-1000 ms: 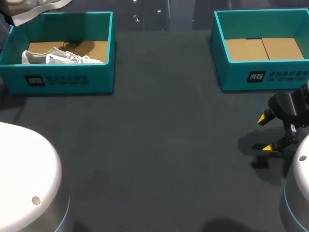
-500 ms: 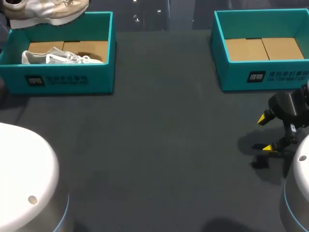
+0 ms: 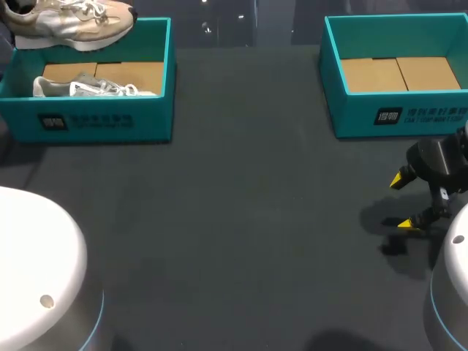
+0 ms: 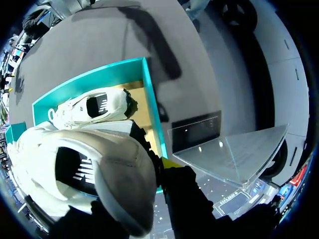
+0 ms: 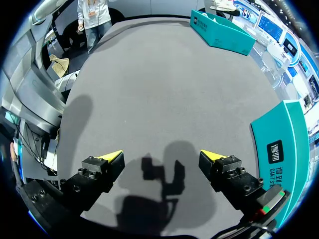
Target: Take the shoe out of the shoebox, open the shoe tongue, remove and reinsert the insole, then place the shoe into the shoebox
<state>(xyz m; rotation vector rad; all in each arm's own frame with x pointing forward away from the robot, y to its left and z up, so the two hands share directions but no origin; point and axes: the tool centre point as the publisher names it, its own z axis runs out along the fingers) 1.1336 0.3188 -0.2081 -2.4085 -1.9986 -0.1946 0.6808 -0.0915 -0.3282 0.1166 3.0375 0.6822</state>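
Observation:
A beige-and-white shoe (image 3: 69, 20) hangs in the air over the back left corner of the left teal shoebox (image 3: 110, 121). In the left wrist view this shoe (image 4: 99, 169) fills the space in front of my left gripper (image 4: 158, 167), which is shut on its heel end; only one yellow tip shows beside it. A second white shoe (image 3: 91, 88) stands on its sole inside that box, also seen under the held shoe (image 4: 92, 107). My right gripper (image 3: 402, 201) stands open above the mat at the right, nothing between its fingers (image 5: 162, 157).
An empty teal shoebox (image 3: 395, 113) with a cardboard floor stands at the back right, just beyond my right gripper; its wall (image 5: 281, 149) shows beside the right finger. Dark mat (image 3: 248, 205) covers the table between the boxes.
The held shoe has come further into the head view, moving right and slightly down over the left box's back corner. My right arm has not moved.

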